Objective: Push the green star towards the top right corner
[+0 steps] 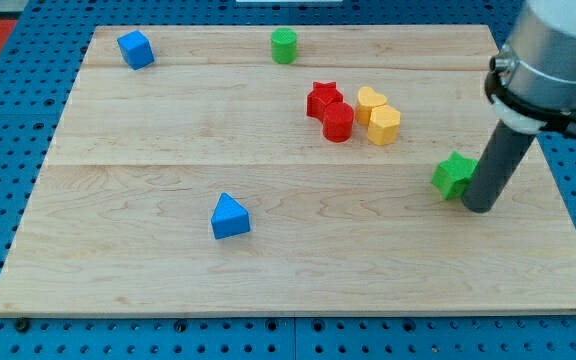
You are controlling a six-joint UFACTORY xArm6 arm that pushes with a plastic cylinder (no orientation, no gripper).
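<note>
Touching green star (453,174) seemingly, my tip (477,208) (wooden board (148,270))

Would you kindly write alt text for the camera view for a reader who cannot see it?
My tip touches the right side of the green star block, near the wooden board's right edge. Red star and yellow blocks cluster above centre; two blue blocks sit left.
</note>
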